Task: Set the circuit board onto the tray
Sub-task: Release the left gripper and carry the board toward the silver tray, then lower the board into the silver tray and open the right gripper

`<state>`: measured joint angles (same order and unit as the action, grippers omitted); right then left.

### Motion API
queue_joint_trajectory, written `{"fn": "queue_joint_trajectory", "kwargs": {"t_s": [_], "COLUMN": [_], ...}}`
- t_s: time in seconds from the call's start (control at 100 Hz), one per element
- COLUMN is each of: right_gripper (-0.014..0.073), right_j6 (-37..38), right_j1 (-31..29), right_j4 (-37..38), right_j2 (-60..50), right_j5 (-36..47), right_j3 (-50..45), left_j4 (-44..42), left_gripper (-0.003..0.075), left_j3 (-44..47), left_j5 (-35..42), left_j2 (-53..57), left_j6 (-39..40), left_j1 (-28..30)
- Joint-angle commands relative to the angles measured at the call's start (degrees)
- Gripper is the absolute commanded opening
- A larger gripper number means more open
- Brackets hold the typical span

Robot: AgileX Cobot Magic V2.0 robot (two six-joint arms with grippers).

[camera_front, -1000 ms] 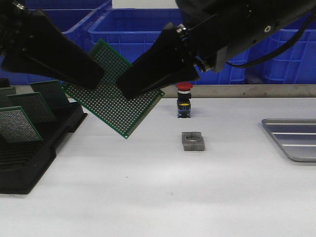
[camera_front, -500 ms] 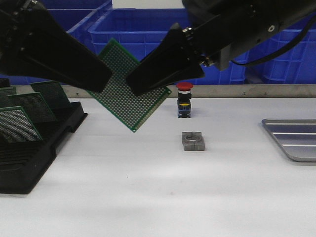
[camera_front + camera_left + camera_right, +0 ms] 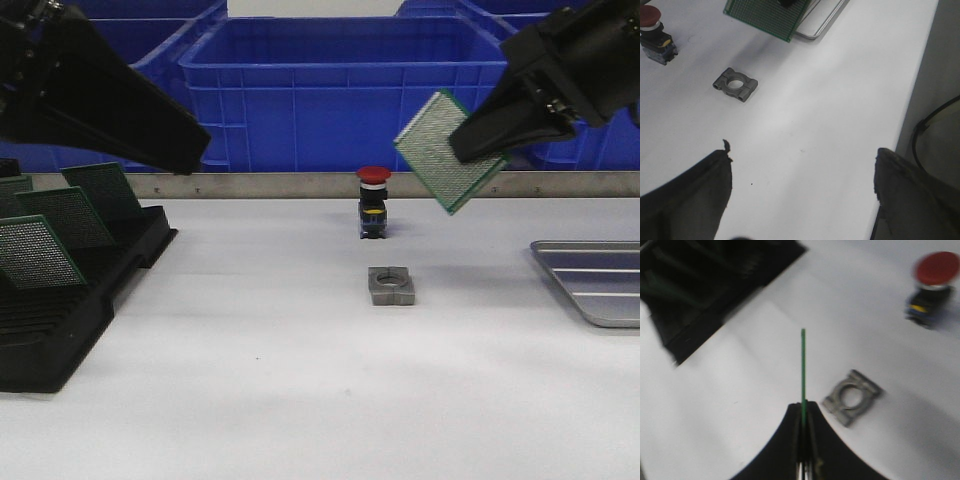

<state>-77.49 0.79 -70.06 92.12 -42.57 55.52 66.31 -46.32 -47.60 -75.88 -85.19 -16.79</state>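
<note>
5 boards (image 3: 448, 150), 1 tray (image 3: 592, 280), 1 rack (image 3: 70, 310), 1 btn (image 3: 373, 203), 1 bracket (image 3: 391, 286).

The tray (image 3: 600, 283) is cut off by the right edge of the front view, so only its near left part shows. In the left wrist view part of the tray (image 3: 821, 22) is hidden behind the circuit board (image 3: 765, 17), and the top edge cuts both off. The right gripper (image 3: 478, 142) covers one corner of the circuit board (image 3: 445, 150) in the front view. The right wrist view is blurry, so the red button (image 3: 932, 285) and the black rack (image 3: 705, 285) look smeary, and the board (image 3: 803, 365) shows only as a thin green line. The left gripper's fingers (image 3: 687, 200) run off the bottom edge. The rack (image 3: 60, 290) is cut off at the left edge.
</note>
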Motion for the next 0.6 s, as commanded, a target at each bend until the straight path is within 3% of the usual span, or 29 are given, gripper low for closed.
{"fn": "queue_joint_trajectory", "kwargs": {"t_s": [0.0, 0.3, 0.59], "right_gripper": [-0.0069, -0.0069, -0.0069], "right_j6": [5.4, 10.6, 11.3], "right_j1": [-3.0, -12.0, -15.1], "right_j4": [-2.1, -1.6, 0.3], "right_j2": [-1.9, -1.2, 5.8], "right_j5": [3.4, 7.5, 7.6], "right_j3": [1.5, 1.4, 1.4], "left_j4": [3.7, 5.1, 5.1], "left_gripper": [0.0546, 0.0546, 0.0545], "left_j3": [-1.5, -1.5, -1.5], "left_j5": [-0.6, -0.6, -0.6], "left_j2": [1.6, 1.6, 1.6], "left_j6": [0.5, 0.5, 0.5], "left_j1": [0.1, 0.1, 0.1]}}
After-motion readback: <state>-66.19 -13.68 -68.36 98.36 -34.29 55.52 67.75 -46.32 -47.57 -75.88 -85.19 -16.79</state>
